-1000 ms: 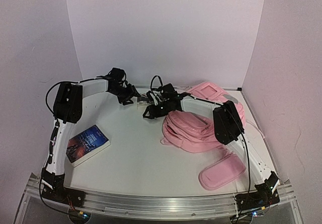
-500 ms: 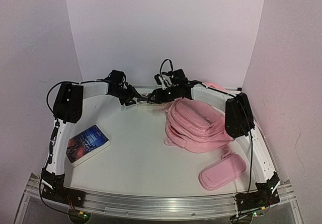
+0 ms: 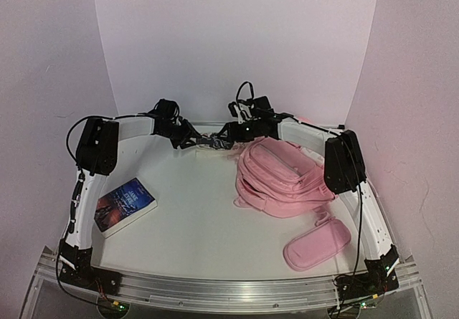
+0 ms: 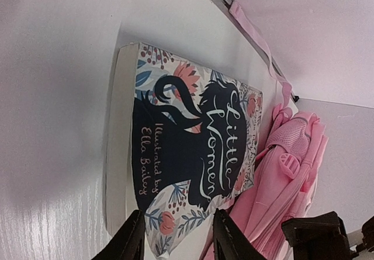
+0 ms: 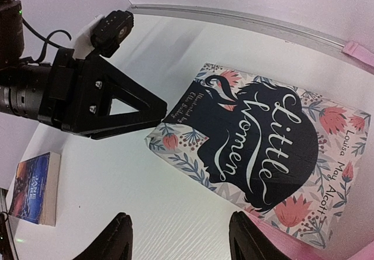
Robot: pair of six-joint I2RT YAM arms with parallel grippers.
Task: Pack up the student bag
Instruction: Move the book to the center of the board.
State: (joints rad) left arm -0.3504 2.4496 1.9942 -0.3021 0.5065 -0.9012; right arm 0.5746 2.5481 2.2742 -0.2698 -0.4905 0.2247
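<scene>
The student bag point(image 3: 283, 179), a large pink backpack, lies flat at the right of the table, and its straps point(image 4: 292, 172) show beside a "Little Women" book point(image 4: 193, 137). That book point(image 5: 263, 146) lies flat at the back centre, mostly hidden in the top view. My left gripper point(image 4: 175, 239) stands open, its fingers on either side of the book's near corner with small gaps. From the right wrist, the left gripper point(image 5: 160, 108) tip sits at that corner. My right gripper point(image 5: 184, 239) is open, with nothing in it, just above the table beside the book.
A second book point(image 3: 123, 204) with a dark blue cover lies at the left, near my left arm. A pink pencil case point(image 3: 317, 244) lies at the front right. The table's back rail point(image 5: 234, 17) and the white walls stand close behind the book.
My right arm has swung off the bag towards the back wall, uncovering the bag's top. My left gripper has narrowed around the book's corner.
</scene>
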